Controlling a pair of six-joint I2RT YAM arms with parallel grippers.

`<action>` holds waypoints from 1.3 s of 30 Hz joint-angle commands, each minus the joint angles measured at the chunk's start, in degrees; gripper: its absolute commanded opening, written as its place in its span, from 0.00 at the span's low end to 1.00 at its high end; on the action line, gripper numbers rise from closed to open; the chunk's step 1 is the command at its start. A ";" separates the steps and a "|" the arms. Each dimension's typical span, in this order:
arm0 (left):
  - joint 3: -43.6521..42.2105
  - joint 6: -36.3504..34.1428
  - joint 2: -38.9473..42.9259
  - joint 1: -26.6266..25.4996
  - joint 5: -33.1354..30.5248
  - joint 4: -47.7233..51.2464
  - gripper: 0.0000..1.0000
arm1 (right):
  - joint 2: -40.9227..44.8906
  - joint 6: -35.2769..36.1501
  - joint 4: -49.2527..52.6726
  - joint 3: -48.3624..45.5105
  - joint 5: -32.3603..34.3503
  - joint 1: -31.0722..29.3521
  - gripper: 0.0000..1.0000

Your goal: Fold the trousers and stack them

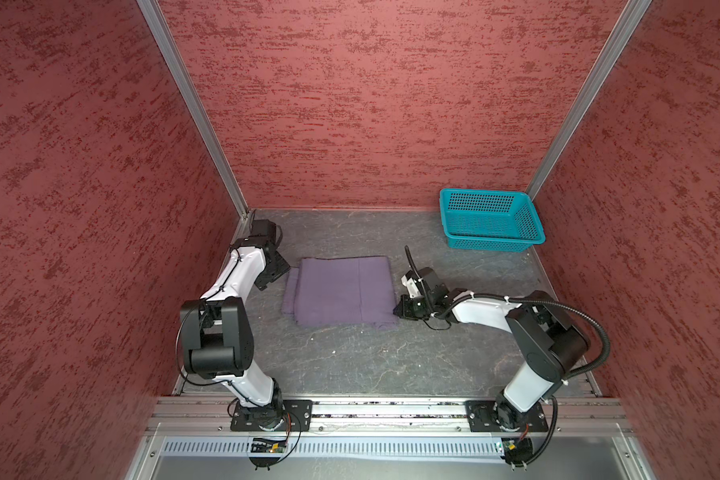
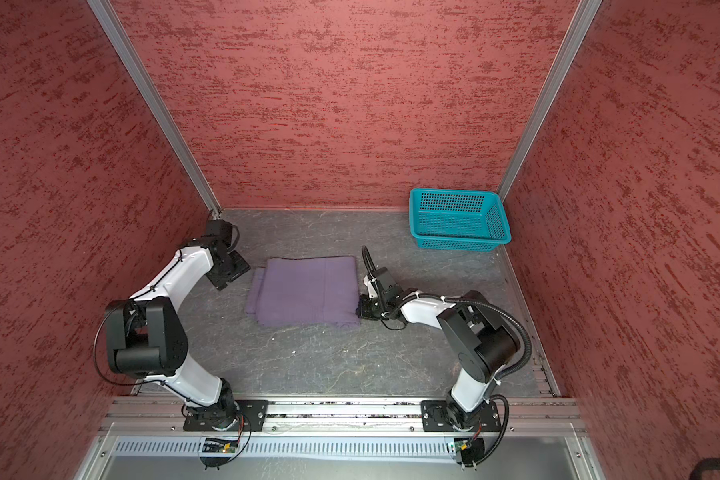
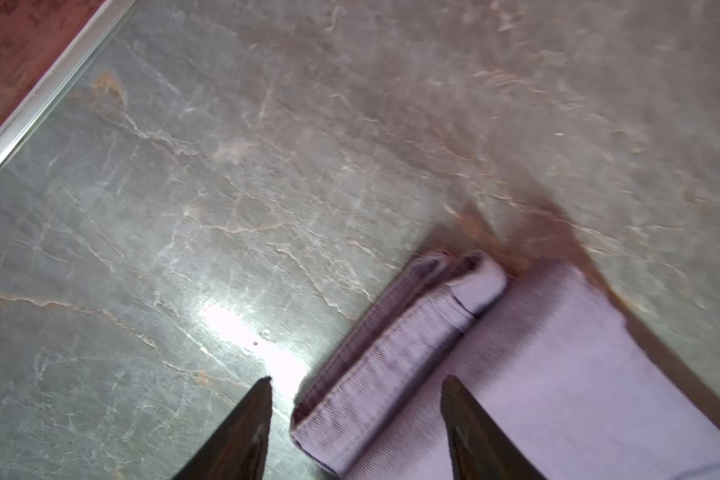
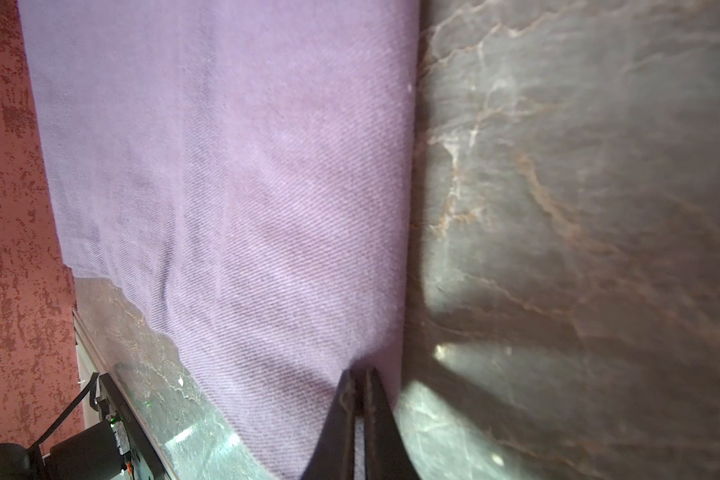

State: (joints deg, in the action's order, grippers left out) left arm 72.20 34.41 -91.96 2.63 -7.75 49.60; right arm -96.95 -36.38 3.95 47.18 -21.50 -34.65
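Note:
The purple trousers (image 1: 341, 291) (image 2: 304, 291) lie folded into a flat rectangle in the middle of the grey table, in both top views. My left gripper (image 1: 281, 272) (image 3: 356, 382) hovers open at their left edge. In the left wrist view its two dark fingertips (image 3: 262, 399) straddle a folded band of the trousers (image 3: 391, 365) without touching it. My right gripper (image 1: 396, 311) (image 4: 360, 374) sits low at the near right corner, shut on the trousers (image 4: 233, 187), with a strip of cloth pinched between its jaws.
A teal perforated basket (image 1: 491, 220) (image 2: 458, 220) stands at the back right corner of the table. Red textured walls (image 1: 80, 208) enclose three sides. An aluminium rail (image 1: 391, 409) with both arm bases runs along the front edge.

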 commanded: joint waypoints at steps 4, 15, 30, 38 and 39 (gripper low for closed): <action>-3.76 -2.69 2.43 -10.18 3.82 -5.58 0.55 | 0.69 2.00 2.40 1.96 1.13 0.29 0.10; -5.91 -1.63 -7.53 -10.15 5.81 -8.55 0.61 | -0.02 1.71 2.66 3.11 0.91 0.29 0.12; 6.95 -4.62 -1.39 -12.93 8.16 4.05 0.00 | 0.36 3.93 8.96 9.76 2.84 0.55 0.13; 6.29 -7.79 3.85 -4.97 10.70 4.08 0.37 | -0.78 3.14 7.63 9.09 1.34 0.73 0.13; 4.51 -7.54 2.53 -2.26 11.23 2.14 0.54 | -0.80 3.00 7.35 9.01 1.16 0.70 0.13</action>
State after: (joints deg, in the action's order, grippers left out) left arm 80.82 28.25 -85.52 -5.32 3.31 52.93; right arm -97.27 -33.61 11.75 56.10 -20.32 -34.24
